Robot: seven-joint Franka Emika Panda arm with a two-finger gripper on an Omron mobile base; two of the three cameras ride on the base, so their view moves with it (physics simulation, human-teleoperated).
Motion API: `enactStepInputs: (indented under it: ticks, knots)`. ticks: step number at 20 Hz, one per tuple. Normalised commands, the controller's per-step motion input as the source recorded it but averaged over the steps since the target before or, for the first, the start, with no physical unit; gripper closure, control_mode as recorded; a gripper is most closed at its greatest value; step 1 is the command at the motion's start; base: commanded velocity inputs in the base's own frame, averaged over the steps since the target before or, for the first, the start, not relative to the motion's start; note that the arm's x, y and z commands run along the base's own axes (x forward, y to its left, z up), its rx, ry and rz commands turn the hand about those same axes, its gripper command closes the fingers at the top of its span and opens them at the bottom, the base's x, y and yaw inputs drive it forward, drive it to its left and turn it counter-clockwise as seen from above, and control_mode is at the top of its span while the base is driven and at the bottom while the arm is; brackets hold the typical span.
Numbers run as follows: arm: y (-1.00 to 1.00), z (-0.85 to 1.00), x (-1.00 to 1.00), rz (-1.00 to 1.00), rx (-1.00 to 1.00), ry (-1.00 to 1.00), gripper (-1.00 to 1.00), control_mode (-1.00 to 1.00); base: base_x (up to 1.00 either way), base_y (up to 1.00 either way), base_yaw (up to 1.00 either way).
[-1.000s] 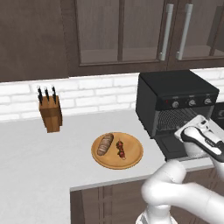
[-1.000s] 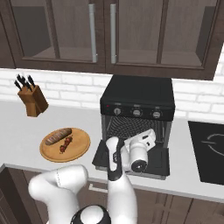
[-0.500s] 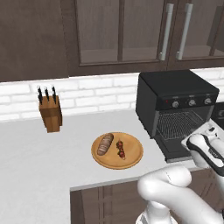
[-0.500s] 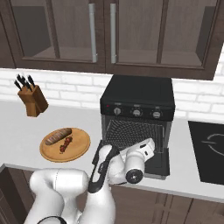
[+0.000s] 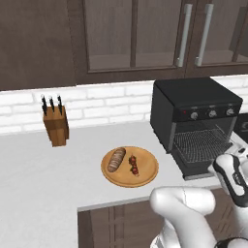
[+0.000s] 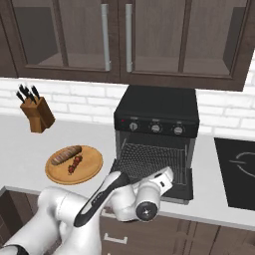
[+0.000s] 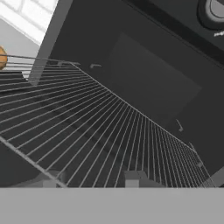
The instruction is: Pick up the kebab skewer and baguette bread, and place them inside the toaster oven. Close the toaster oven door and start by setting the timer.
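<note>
Moved: claw [image 6: 169,175] has dropped lower before the oven [image 6: 155,130].
Claw: jaws part-spread, holding nothing.
Rack [image 7: 100,127]: right ahead.
Door [image 6: 154,184]: down, beneath claw.
Skewer [image 5: 133,164], bread [image 5: 116,159]: on plate [image 5: 145,177], well left.

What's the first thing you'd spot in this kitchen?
The big black toaster oven on the counter, its door hanging open and the wire rack bare. To its left sits a round wooden plate with the baguette bread and kebab skewer.

The arm bends low, tool [image 7: 89,179] tips apart, holding nothing.
</note>
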Motion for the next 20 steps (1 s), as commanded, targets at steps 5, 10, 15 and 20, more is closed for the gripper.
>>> enactStepInputs:
  ticks: [5,10,15,20]
  knots:
    - [-0.13,0.81,-0.17,0.00,0.03,0.07,-1.00,-1.00,0.00,0.00,0.00]
    - [-0.22,1.00,-0.65,0.00,0.03,0.06,-1.00,-1.00,0.00,0.00,0.00]
    - [0.06,1.00,-0.73,0.02,0.02,0.02,-1.00,-1.00,0.00,0.00,0.00]
    - [0.65,1.00,-0.44,0.00,0.00,0.16,-1.00,-1.00,0.00,0.00,0.00]
